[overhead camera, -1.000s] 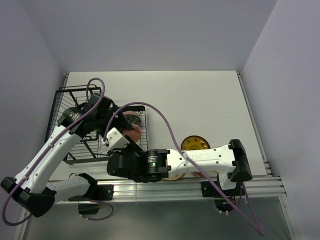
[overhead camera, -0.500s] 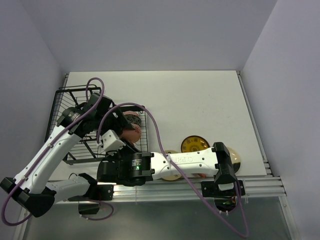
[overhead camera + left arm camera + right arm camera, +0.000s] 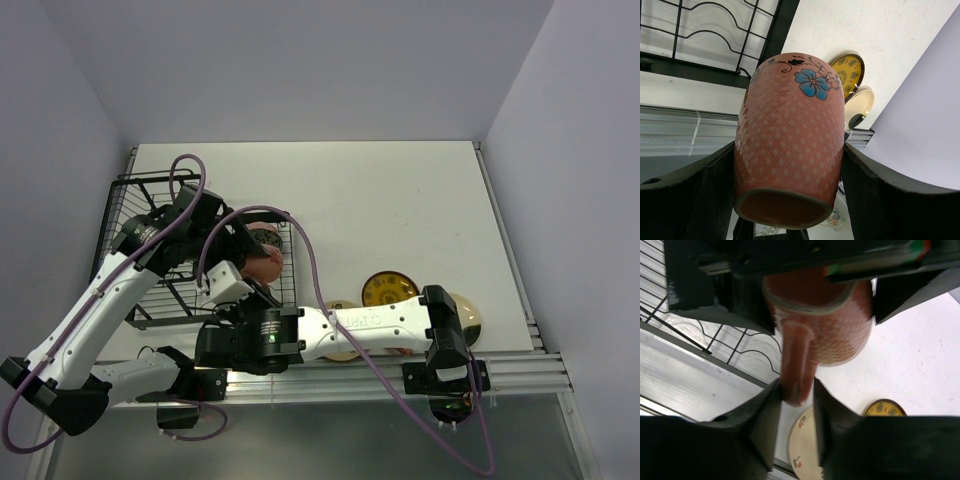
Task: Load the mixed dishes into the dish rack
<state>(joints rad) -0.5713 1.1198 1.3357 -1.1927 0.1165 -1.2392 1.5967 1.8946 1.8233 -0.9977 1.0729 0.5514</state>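
Reaching farther left than a second ago, the right arm [image 3: 370,325] in the top view ends at the pinkish-orange mug [image 3: 268,250] raised over the dish rack [image 3: 130,200]'s right rim. From the left wrist, the left hand [image 3: 790,200] clasps the mug's sides, with a yellow plate [image 3: 847,75] on the counter [image 3: 840,25] beyond. From the right wrist, the right hand [image 3: 796,407] pinches the mug's handle, and a cream plate [image 3: 802,445]'s red marks are unreadable.

Light: bright, even, diffuse from above | Shadows: soft and faint on the white table [image 3: 400,200] | Overhead view: sharp throughout | Left wrist: mug [image 3: 790,130] crisp, evenly lit; near fingers [image 3: 685,200] dark, soft | Right wrist: mug handle blurred, foreground underexposed, black silhouettes
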